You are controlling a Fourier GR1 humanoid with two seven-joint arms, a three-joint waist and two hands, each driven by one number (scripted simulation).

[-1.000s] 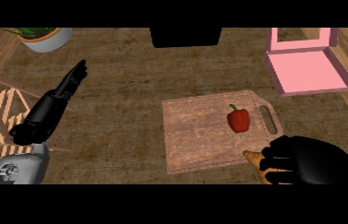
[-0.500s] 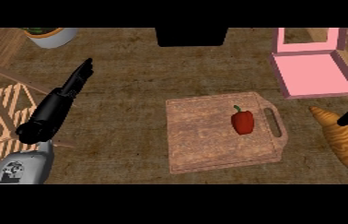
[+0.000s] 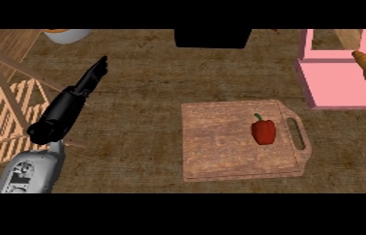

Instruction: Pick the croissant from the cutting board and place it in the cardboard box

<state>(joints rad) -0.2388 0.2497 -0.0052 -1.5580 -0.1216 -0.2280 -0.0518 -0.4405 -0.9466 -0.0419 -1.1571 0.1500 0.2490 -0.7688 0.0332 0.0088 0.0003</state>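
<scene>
Head view: golden-brown croissant (image 3: 361, 63) is seen at the rim of the pink cardboard box (image 3: 332, 84); overshoot is risked. Fingers of the black left hand (image 3: 71, 101) are released; the right hand is unseen.

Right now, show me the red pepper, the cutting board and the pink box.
red pepper (image 3: 264, 132): head view, its body.
cutting board (image 3: 218, 142): head view, bare wood.
pink box (image 3: 336, 84): head view, its flat pink panel.

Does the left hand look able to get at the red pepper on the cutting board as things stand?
Probably yes, though it is a stretch. Only bare counter lies between the left hand and the cutting board, and nothing covers the red pepper, which sits on the board's far, handle side.
</scene>
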